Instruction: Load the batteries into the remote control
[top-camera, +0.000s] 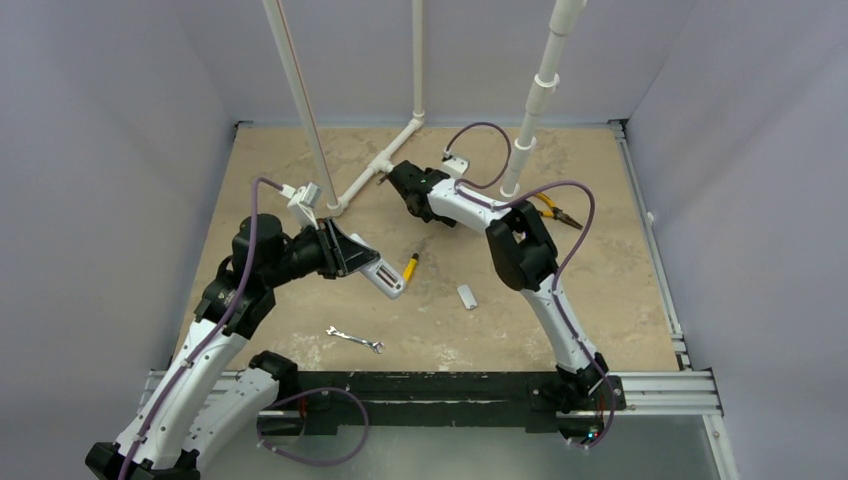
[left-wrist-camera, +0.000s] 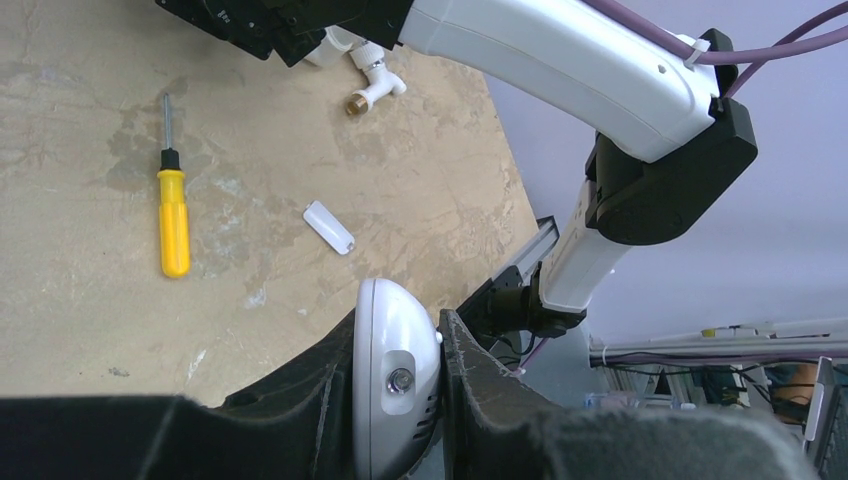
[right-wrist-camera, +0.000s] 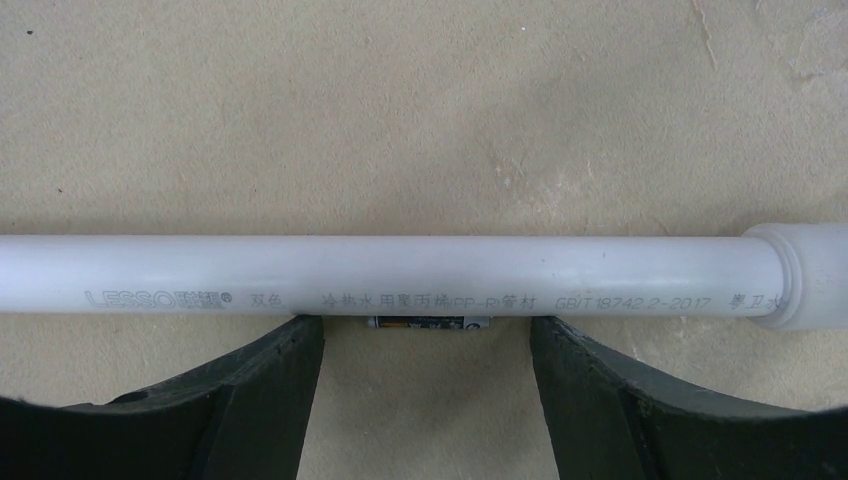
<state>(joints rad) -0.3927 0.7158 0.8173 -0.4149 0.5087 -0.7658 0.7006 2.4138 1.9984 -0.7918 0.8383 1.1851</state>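
My left gripper (top-camera: 362, 262) is shut on the white remote control (top-camera: 390, 281) and holds it above the table; in the left wrist view its rounded end (left-wrist-camera: 393, 385) with a small lens sits clamped between the black fingers (left-wrist-camera: 490, 400). My right gripper (top-camera: 398, 180) is open and low over the table by the white pipe (top-camera: 375, 170). In the right wrist view a small dark battery (right-wrist-camera: 430, 322) lies on the table, partly hidden by that pipe (right-wrist-camera: 400, 275), between the open gripper's (right-wrist-camera: 427, 340) jaws, untouched. A small white battery cover (top-camera: 466, 296) lies on the table, and also shows in the left wrist view (left-wrist-camera: 329, 227).
A yellow-handled screwdriver (top-camera: 410, 267) lies just right of the remote, also in the left wrist view (left-wrist-camera: 173, 222). A wrench (top-camera: 355, 340) lies near the front. Pliers (top-camera: 556, 211) lie behind the right arm. Upright white pipes (top-camera: 530, 120) stand at the back.
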